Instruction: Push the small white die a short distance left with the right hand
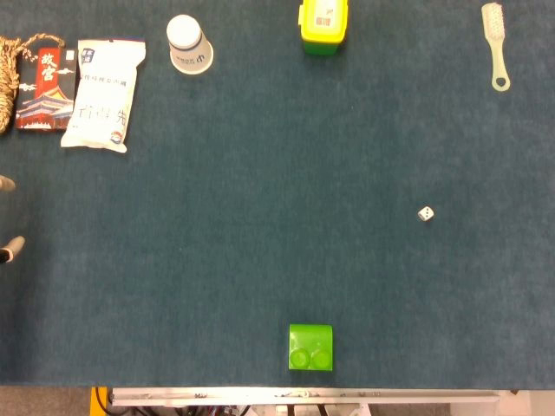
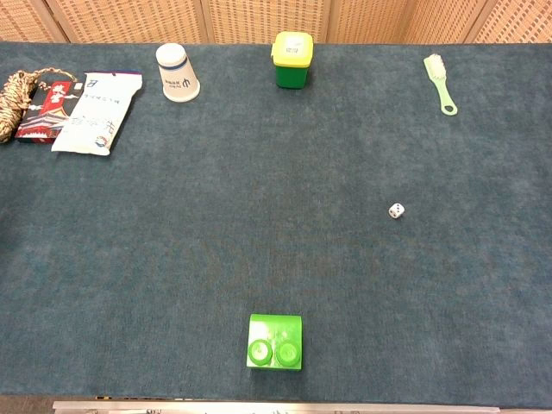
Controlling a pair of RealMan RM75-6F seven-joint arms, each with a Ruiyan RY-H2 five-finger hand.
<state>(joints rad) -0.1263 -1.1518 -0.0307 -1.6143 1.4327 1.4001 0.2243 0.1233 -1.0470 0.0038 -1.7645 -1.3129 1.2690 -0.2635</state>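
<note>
A: Nearest edge first. What sat there?

B: A bright green plastic block [image 1: 310, 347], squarish and glossy, with two round studs on the side facing the camera. It lay flat on the worktop [image 1: 260, 243], which was covered in a dark teal, short-pile felt-like cloth. A metal rail ran along the near edge.

A: And the die?

B: Small white die [image 1: 426, 213], a cube with dark pips, alone on the cloth right of centre, farther back than the block and well apart from everything. Chest view had it at [image 2: 396, 210]. Nothing touched it.

A: Hands?

B: Right hand wasn't in either view. At the left edge of the head view, two pale fingertip-like bits of the left hand [image 1: 9, 250] poked in, set apart from each other, nothing between them that I could see. Too little showed; couldn't tell its state.

A: Far side?

B: Left to right: a coil of rough twine rope [image 1: 8, 80], touching a red printed packet [image 1: 44, 89]; beside that a white crinkly plastic pouch [image 1: 104, 94], flat. Then a white paper cup [image 1: 188, 44], upside down, tapered. A green tub with a yellow lid [image 1: 323, 24], boxy. Far right corner, a pale green plastic brush [image 1: 496, 43] with white bristles and a loop at the handle end.
</note>
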